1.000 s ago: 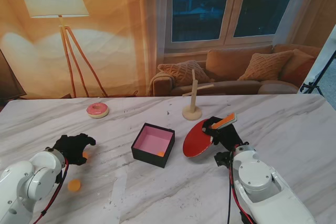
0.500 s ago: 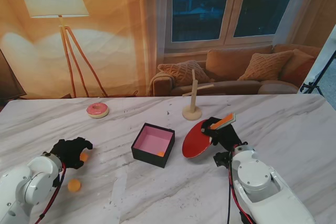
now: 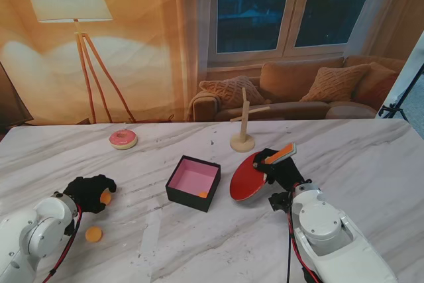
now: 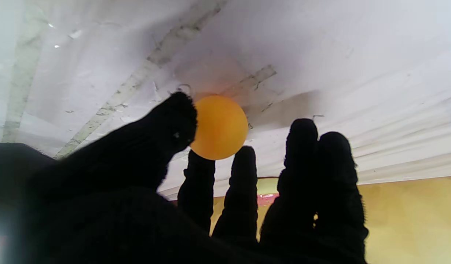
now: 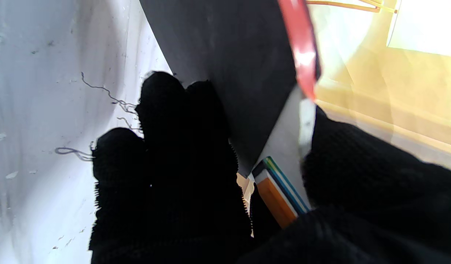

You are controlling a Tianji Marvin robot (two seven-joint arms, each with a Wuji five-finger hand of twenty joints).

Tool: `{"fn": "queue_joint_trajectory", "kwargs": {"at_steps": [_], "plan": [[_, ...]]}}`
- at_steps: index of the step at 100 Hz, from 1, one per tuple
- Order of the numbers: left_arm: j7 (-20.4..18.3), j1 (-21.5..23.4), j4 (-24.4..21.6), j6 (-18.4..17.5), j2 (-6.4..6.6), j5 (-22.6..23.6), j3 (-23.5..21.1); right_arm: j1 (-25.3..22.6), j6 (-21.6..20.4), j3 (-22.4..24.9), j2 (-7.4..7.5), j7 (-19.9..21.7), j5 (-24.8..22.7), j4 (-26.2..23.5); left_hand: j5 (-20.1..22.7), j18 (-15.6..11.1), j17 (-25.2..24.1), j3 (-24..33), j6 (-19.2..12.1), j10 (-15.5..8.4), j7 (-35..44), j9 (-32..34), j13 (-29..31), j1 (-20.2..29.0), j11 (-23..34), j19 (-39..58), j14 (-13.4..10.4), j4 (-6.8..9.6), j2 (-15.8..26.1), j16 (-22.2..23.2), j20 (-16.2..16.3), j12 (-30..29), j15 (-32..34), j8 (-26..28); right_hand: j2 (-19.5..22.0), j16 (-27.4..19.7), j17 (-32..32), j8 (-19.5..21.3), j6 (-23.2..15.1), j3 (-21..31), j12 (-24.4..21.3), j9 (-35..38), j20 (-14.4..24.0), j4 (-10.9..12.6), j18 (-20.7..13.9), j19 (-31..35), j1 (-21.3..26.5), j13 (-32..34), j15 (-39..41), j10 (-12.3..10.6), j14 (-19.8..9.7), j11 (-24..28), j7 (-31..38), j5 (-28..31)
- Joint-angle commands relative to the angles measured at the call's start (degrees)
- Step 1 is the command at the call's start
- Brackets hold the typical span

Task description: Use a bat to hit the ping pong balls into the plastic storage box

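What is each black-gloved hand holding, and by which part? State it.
Right hand: red-faced ping pong bat, gripped by its orange handle. Left hand: nothing yet, closing on an orange ping pong ball between thumb and fingertips.

Left of box [image 3: 193, 182]: bare marble.
Right of box: bat [image 3: 250, 177] stands close.
Beyond: wooden stand [image 3: 242, 126].

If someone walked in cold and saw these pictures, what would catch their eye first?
Probably the red bat, held by the right hand just right of the black storage box with a pink inside at the table's middle; an orange ball lies in the box's near corner. Next, the left hand at the left, closing on an orange ping pong ball with its fingertips, with another ball on the marble nearer to me.
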Motion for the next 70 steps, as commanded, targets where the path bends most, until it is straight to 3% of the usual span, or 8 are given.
{"fn": "queue_joint_trajectory", "kwargs": {"at_steps": [1,34,50,59,70], "plan": [[-0.56,-0.34,0.45,-0.10,0.13,-0.11,0.25,0.05,0.37,-0.11,-0.09,0.87,-0.07,-0.08,2.32,-0.51,0.96,2.70,0.28,1.12,2.55,1.99,2.20,2.45,1.14,1.76,-0.66,0.74,-1.51,1.28,1.20,1.98,2.11,1.42,5.42,-0.09,-0.43,2.11,-3.35,6.45,0.05,1.63,0.75,1.46,-2.53,0.19,6.44,-2.51,-1.10,-11.68,-4.73,-0.41,6.03,11.27],[1.12,-3.93,4.30,-1.20,0.28,-0.71,2.63,0.25,0.44,-0.22,0.01,1.11,-0.60,0.14,8.37,-2.69,7.88,5.74,1.18,2.94,8.13,7.48,8.80,7.05,5.26,5.36,-3.11,0.59,-1.97,3.79,1.76,4.73,8.46,3.14,5.44,-0.08,-0.44,2.06,-3.31,6.43,0.05,1.62,0.75,1.45,-2.56,0.19,6.40,-2.47,-1.06,-11.73,-4.77,-0.40,6.03,11.25],[1.87,-5.41,6.02,-1.41,0.31,-1.23,3.87,0.39,0.39,-0.30,0.04,1.18,-0.84,0.31,11.17,-2.98,11.49,4.71,0.53,3.54,12.12,9.90,13.56,11.78,7.05,7.46,-3.75,-4.77,-5.03,7.21,1.11,5.48,8.91,1.79,5.42,-0.09,-0.46,2.02,-3.34,6.42,0.03,1.58,0.74,1.45,-2.54,0.20,6.40,-2.45,-1.06,-11.66,-4.80,-0.42,6.04,11.25],[2.04,-5.88,6.52,-1.31,0.32,-1.33,4.32,0.44,0.40,-0.34,0.04,1.15,-0.94,0.37,12.53,-3.25,13.71,4.16,0.54,4.00,15.16,12.50,16.47,14.77,6.48,8.78,-4.20,-5.90,-6.31,8.43,0.27,12.00,8.40,0.38,5.42,-0.09,-0.42,2.02,-3.32,6.45,0.03,1.58,0.75,1.46,-2.54,0.23,6.44,-2.45,-1.06,-11.69,-4.78,-0.41,6.06,11.26],[2.16,-5.95,6.56,-1.08,0.30,-1.31,4.46,0.46,0.40,-0.37,0.03,1.07,-1.00,0.39,13.55,-3.04,15.05,3.88,0.43,4.18,18.21,15.31,17.85,15.82,6.12,9.45,-4.16,-5.94,-6.54,8.61,-0.13,15.90,8.58,0.54,5.45,-0.11,-0.42,2.01,-3.27,6.44,0.04,1.58,0.75,1.45,-2.56,0.24,6.42,-2.49,-1.09,-11.61,-4.84,-0.40,6.08,11.29]]}}
